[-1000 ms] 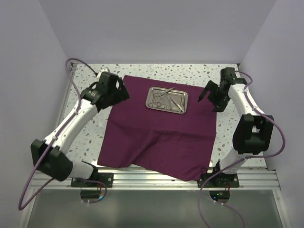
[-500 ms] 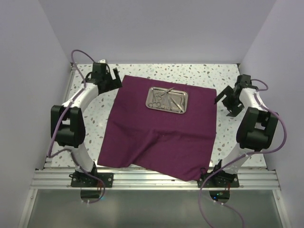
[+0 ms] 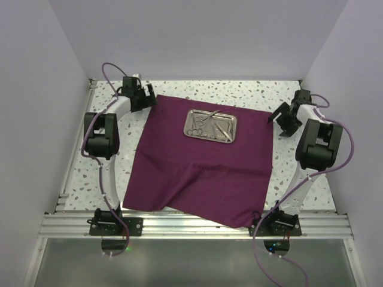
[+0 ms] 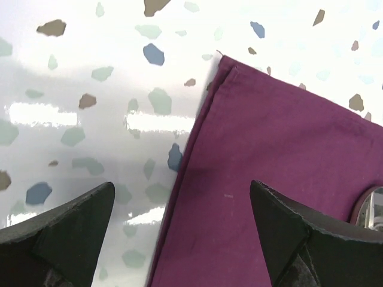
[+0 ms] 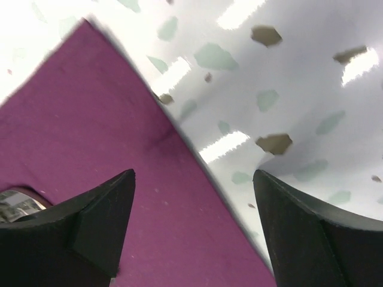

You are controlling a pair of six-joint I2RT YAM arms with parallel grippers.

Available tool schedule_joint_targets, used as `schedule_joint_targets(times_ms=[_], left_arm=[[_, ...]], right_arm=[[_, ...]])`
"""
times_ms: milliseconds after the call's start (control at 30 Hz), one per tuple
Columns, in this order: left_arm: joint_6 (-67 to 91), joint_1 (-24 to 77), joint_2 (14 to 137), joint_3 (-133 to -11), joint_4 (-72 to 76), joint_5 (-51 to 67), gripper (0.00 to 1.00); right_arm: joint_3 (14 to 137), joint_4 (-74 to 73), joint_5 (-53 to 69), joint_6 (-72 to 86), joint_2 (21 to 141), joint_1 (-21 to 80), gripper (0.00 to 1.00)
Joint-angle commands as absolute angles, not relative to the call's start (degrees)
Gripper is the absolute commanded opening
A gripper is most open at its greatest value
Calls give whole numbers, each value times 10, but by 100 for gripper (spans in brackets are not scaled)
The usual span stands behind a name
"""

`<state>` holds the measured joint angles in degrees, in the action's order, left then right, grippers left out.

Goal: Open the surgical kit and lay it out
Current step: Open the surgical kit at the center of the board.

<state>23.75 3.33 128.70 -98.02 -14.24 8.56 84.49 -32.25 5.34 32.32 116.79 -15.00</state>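
The left pincer (image 4: 181,185) stands open and empty above the far left corner of the cloth (image 3: 203,167). The right pincer (image 5: 193,173) gapes too, over its far right edge. The cloth lies spread on the table (image 3: 251,91), the tray (image 3: 187,122) on its far half, tools (image 3: 209,124) inside.

Beyond matt black fingers (image 4: 66,236), the cloth wrap (image 4: 287,155) looked matt, the steel tray (image 3: 210,125) shiny, the speckled tabletop (image 4: 90,72) glossy.
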Motion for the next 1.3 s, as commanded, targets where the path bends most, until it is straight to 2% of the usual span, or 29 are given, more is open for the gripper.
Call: schedule_joint_targets(times_ms=[0, 167, 367, 433, 467, 533, 567, 600, 633, 833, 1100, 1267], left_arm=[[221, 26, 1327, -1020, -137, 114, 99], [235, 27, 1363, -1038, -128, 170, 93], [247, 33, 1393, -1045, -124, 224, 75], [246, 41, 1401, -1050, -127, 236, 66], [245, 44, 1408, -1057, -131, 245, 63], [248, 48, 1415, -1065, -135, 253, 44], [251, 48, 1421, -1071, -133, 265, 20], [259, 47, 1423, -1074, -134, 265, 7], [260, 47, 1420, -1081, -141, 258, 0], [272, 11, 1380, -1078, -135, 191, 0], [284, -94, 1309, -1031, -114, 120, 0], [282, -124, 1324, -1069, -120, 154, 0]], right_arm=[[873, -279, 86, 342, 1193, -142, 82], [883, -265, 98, 345, 1231, -122, 63], [890, -256, 113, 348, 1256, -107, 45], [893, -256, 118, 346, 1264, -105, 39], [893, -257, 119, 345, 1266, -105, 32], [896, -254, 124, 345, 1272, -104, 19], [899, -255, 126, 347, 1274, -104, 4], [907, -257, 127, 348, 1281, -102, 0], [911, -256, 129, 349, 1282, -98, 0], [1008, -257, 158, 361, 1327, -68, 0], [1275, -342, 132, 404, 1435, -46, 0], [1295, -366, 76, 413, 1439, -47, 0]])
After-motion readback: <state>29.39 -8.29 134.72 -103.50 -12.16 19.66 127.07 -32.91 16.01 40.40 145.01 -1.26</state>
